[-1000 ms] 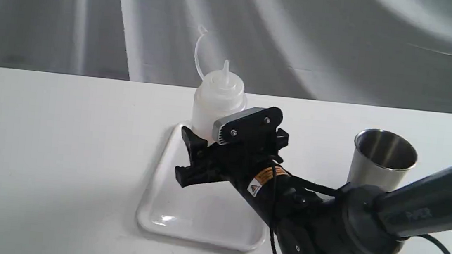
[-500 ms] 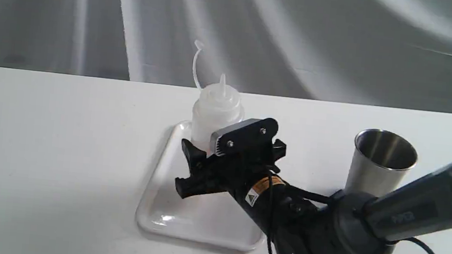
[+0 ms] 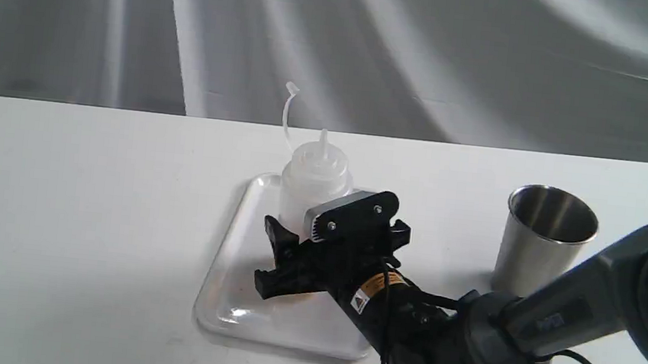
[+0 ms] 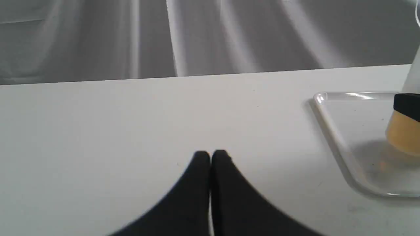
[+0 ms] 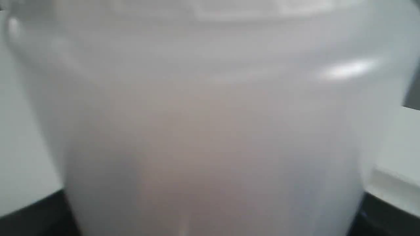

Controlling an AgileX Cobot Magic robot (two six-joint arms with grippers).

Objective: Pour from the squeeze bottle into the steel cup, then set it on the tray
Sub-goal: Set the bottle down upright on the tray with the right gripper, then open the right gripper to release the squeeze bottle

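Observation:
My right gripper [image 3: 331, 247] is shut on the squeeze bottle [image 3: 315, 182], a translucent white cylinder with a cone nozzle and a thin cap strap standing up. The bottle is upright over the white tray [image 3: 229, 306]. In the left wrist view its amber-filled base [image 4: 404, 132] sits low over the tray's floor; I cannot tell if it touches. The bottle's wall [image 5: 210, 114] fills the right wrist view, with black fingers [image 5: 32, 216] at its sides. The steel cup [image 3: 544, 239] stands upright to the right. My left gripper [image 4: 210, 158] is shut and holds nothing, over the table left of the tray.
A white table [image 3: 71, 211] carries everything, with a grey draped backdrop [image 3: 431, 55] behind its far edge. My right arm [image 3: 553, 329] reaches in from the lower right, passing in front of the cup.
The right gripper has come down with the squeeze bottle, bringing it lower over the tray. Cup, tray and grip are unchanged.

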